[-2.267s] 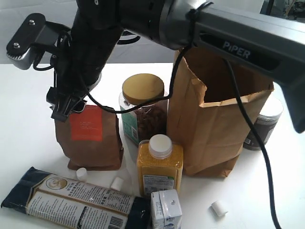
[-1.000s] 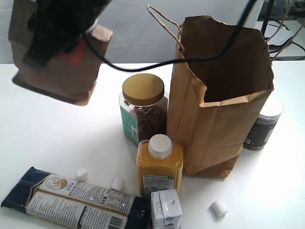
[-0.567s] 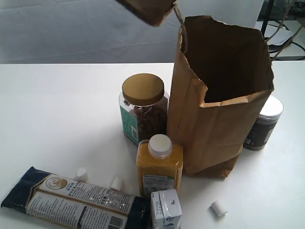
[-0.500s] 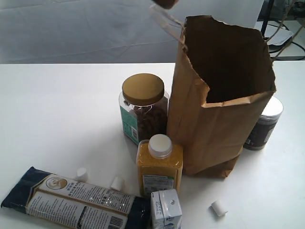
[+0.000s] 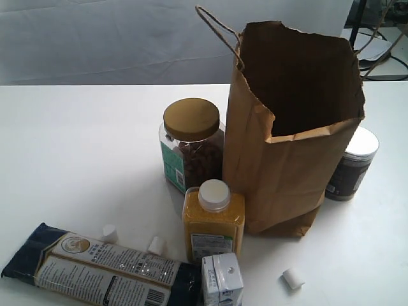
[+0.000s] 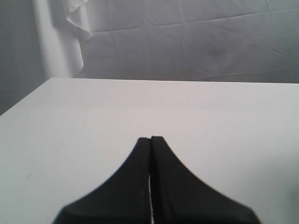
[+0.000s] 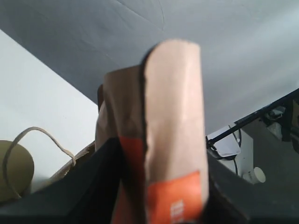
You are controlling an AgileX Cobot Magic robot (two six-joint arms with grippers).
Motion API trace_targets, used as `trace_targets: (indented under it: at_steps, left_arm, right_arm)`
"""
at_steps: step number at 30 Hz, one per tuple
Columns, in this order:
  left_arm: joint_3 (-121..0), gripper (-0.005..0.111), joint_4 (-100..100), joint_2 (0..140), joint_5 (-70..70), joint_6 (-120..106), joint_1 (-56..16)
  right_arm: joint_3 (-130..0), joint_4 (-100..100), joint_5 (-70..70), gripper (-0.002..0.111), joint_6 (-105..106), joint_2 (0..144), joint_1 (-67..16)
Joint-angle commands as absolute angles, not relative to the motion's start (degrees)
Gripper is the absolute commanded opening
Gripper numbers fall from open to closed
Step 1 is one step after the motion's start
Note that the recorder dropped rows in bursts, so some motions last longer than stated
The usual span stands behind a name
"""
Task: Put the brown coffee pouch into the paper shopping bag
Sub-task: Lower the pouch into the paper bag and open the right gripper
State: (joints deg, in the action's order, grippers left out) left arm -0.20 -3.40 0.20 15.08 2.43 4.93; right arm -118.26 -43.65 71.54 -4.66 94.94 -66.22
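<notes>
Exterior view, lower left: long dark-blue packet (image 5: 95, 273) with a cream label, lying flat on the white surface (image 5: 70, 140). Just right of it at the bottom edge stands a small white-and-blue carton (image 5: 223, 280). Three small white cylinders lie loose on the surface: two (image 5: 109, 232) (image 5: 156, 245) just above the packet, and a third (image 5: 292, 278) lower right of centre. Behind the carton is a yellow bottle (image 5: 213, 223) with a white cap, upright; cannot tell if the two touch. Behind that is a clear jar (image 5: 191, 150) with a gold lid and brown contents, just beside the bag. The paper shopping bag (image 5: 287, 159) stands upright right of centre, mouth open, rim jagged. Its cord handle (image 5: 217, 29) sticks up at upper middle, and the inside is too dark to read. A dark jar (image 5: 352, 167) with a pale lid is on the right, partly hidden by the bag. A grey backdrop (image 5: 95, 38) runs across the top.

Left wrist view: left fingers (image 6: 163, 163) are black and pressed together with nothing between them, over bare surface, backdrop beyond.

Right wrist view: right fingers (image 7: 93, 186) are dark and clamped on either side of the brown coffee pouch (image 7: 173, 116), whose orange-red label shows. The pouch is held up against the backdrop. The bag's handle loop and the jar's gold lid lie beyond it.
</notes>
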Motion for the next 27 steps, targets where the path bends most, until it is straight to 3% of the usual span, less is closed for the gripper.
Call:
trace_targets:
  at_steps: [1,15,27]
  left_arm:
    - [0.0,0.0,-3.66,0.0,14.85,2.61,5.14]
    - [0.0,0.0,-3.66,0.0,14.85,2.61,5.14]
    - [0.0,0.0,-3.66,0.0,14.85,2.61,5.14]
  right_arm:
    - [-118.74,-40.9,69.96,0.0,-5.37,97.59,-63.26]
    - [-113.32,-30.42,69.96,0.0,-9.86,100.57,-53.8]
    - [-100.86,-29.13,69.96,0.0,-9.86,100.57,-53.1]
